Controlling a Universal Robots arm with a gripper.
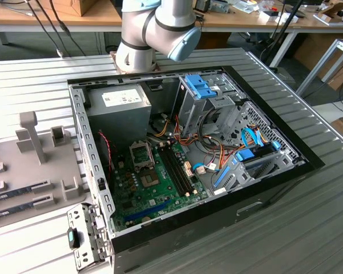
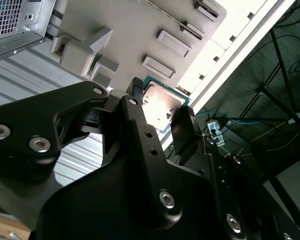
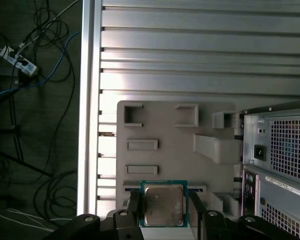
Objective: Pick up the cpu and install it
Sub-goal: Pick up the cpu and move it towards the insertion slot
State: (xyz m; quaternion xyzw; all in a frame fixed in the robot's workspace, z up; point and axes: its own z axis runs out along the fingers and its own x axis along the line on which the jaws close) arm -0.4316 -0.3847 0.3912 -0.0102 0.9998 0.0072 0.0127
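Hand closed on the cpu in the first wrist view, fingers pressed against two opposite edges. Chip held flat, silvery lid toward the camera. It is square, with no long axis, and its sides run parallel to the grey fixture tray below. Tray near the worktop edge, beside the computer case.
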